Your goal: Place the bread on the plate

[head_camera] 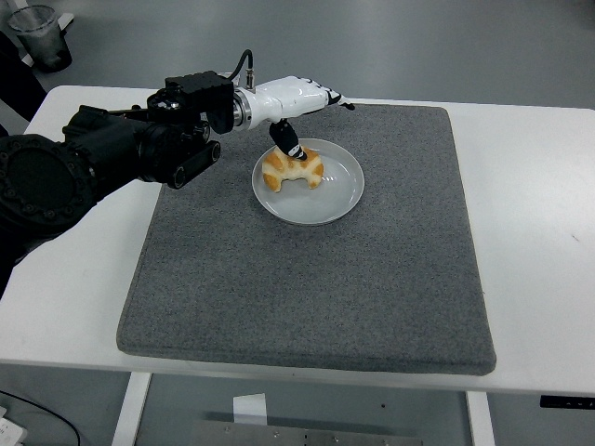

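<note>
1. The robot's left hand [296,100], white-shelled with black fingertips, reaches in from the left edge on a bulky black arm [112,158]. Its fingers are spread and extended, gripping nothing; most of them point to the right, past the far rim of the plate.
2. One dark finger, seemingly the thumb [284,139], hangs down from the palm towards the bread. Its tip is at the bread's upper edge, though whether it touches cannot be told.
3. Directly beneath the hand lies the golden-brown, crescent-shaped piece of bread [292,170]. It rests inside the plate, on the left part of the dish, free of any grasp.
4. The round white ceramic plate [337,189] sits below and slightly right of the hand, with bare white surface showing to the right of the bread.
5. The plate stands on a large grey felt-like rectangular mat [316,288], which extends well towards the near edge and to the right of the hand.
6. The mat lies on the white table [539,232], whose bare top shows on both sides.
7. Largely hidden by the arm's black wrist, just off the mat's far edge, stands a small clear square object [228,79].
8. Far to the left, off the table on the floor, is a translucent bin [39,35].
</note>
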`<state>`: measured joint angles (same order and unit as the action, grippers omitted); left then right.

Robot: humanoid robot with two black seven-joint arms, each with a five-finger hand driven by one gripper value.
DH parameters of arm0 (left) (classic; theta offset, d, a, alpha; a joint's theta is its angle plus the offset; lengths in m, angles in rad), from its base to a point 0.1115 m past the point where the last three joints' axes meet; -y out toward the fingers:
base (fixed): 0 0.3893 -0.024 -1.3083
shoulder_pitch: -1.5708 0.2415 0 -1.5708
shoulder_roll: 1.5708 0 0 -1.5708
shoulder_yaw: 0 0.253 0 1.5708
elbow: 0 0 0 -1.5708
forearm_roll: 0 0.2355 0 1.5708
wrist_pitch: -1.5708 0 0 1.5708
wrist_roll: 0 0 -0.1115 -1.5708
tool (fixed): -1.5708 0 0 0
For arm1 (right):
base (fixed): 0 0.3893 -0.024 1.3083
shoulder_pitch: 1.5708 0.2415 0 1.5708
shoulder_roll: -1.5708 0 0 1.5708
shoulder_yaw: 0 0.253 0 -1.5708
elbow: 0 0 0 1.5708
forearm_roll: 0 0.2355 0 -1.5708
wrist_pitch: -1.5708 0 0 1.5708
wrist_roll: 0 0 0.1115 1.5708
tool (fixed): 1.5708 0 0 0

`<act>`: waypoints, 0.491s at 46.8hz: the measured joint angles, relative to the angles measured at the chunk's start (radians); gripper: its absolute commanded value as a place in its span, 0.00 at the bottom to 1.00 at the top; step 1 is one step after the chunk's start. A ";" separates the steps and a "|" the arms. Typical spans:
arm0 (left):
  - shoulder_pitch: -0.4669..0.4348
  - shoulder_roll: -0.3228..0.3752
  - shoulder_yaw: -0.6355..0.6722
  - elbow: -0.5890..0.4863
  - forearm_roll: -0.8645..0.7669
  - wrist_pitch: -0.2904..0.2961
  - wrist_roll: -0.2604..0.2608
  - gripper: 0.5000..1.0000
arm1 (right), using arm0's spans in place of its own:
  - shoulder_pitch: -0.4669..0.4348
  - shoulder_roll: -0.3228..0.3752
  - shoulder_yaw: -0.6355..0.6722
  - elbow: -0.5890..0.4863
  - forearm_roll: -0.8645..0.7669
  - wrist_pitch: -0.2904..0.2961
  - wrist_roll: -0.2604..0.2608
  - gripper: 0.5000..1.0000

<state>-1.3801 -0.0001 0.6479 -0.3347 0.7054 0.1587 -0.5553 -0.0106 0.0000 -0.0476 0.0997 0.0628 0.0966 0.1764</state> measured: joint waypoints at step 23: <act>-0.019 0.000 -0.235 0.013 -0.029 -0.012 0.003 1.00 | 0.000 0.000 0.000 0.000 0.001 0.000 0.000 0.86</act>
<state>-1.3987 0.0000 0.4126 -0.3222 0.6763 0.1464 -0.5523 -0.0108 0.0000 -0.0474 0.0997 0.0636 0.0966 0.1764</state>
